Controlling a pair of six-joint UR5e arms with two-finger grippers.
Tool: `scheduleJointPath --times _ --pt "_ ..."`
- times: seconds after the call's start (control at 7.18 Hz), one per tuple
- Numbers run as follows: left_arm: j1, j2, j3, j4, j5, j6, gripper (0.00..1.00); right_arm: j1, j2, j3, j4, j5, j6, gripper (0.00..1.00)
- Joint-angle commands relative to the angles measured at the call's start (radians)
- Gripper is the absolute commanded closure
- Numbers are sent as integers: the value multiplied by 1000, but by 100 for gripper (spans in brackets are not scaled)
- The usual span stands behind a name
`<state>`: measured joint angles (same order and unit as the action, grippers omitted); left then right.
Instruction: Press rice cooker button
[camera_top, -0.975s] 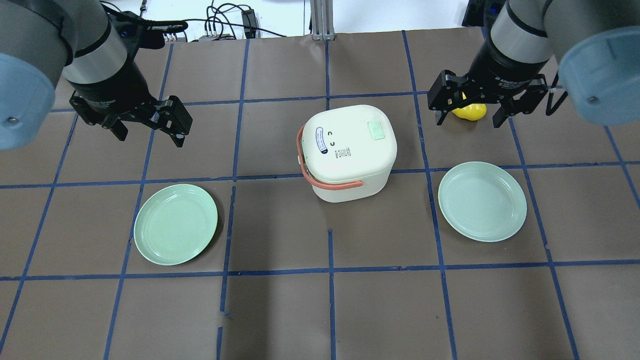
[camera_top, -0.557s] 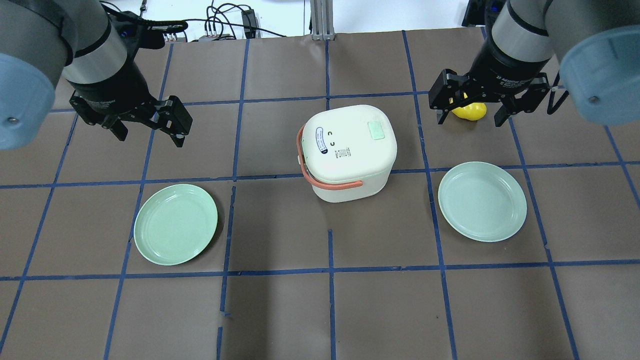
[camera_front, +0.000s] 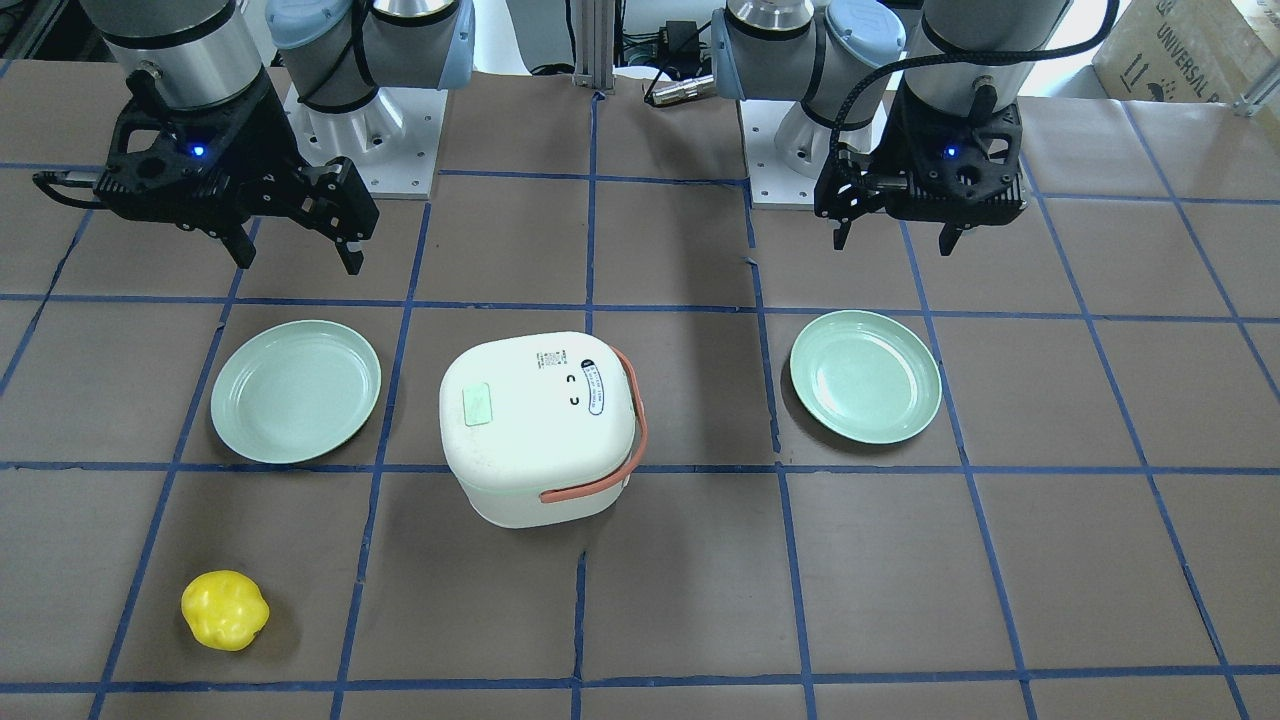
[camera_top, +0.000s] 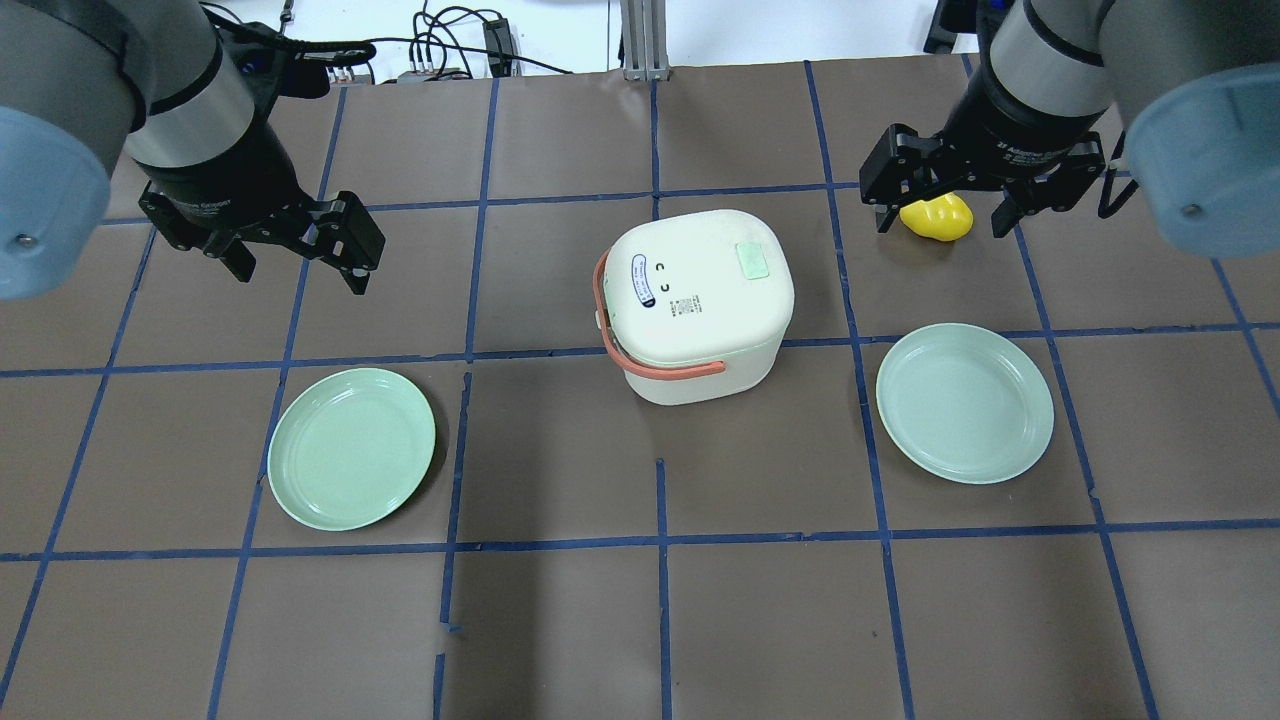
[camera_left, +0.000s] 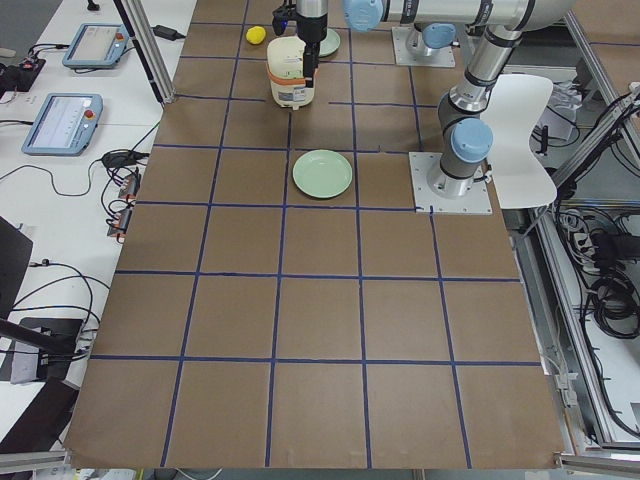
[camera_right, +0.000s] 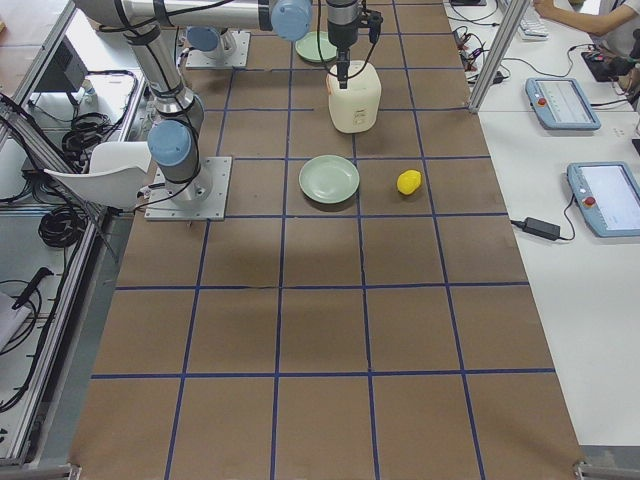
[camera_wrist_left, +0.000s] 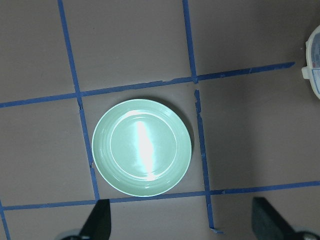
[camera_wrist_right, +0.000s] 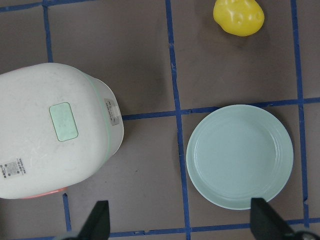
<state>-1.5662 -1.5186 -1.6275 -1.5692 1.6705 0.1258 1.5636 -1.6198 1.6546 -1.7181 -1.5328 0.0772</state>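
I'm watching the rice cooker (camera_top: 695, 305) sitting mid-table between the left plate (camera_top: 351, 448) and right plate (camera_top: 965, 402), its green button (camera_top: 752, 261) facing up on the lid. The left gripper (camera_top: 300, 275) and right gripper (camera_front: 297, 262) are both hovering wide open, holding nothing, well apart from the cooker

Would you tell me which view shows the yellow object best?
Exterior front-facing: the yellow object lies whole and unobstructed. Overhead, the right gripper partly covers it; the right wrist view shows it at the top edge; side views show it tiny.
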Motion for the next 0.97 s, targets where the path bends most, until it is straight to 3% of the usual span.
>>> scheduleJointPath --times 0.0,0.14,0.28,0.42,0.56,0.84 --pt "0 0 0 0 0 0 0 1 1 1 -3 6 -2 0" --pt "0 0 0 0 0 0 0 1 6 1 0 8 -4 0" --pt "0 0 0 0 0 0 0 0 4 1 -5 16 -2 47" --pt "0 0 0 0 0 0 0 0 8 1 -5 41 -2 77" --pt "0 0 0 0 0 0 0 0 8 -2 -12 49 -16 96" --pt "0 0 0 0 0 0 0 3 14 -6 -3 40 -17 96"
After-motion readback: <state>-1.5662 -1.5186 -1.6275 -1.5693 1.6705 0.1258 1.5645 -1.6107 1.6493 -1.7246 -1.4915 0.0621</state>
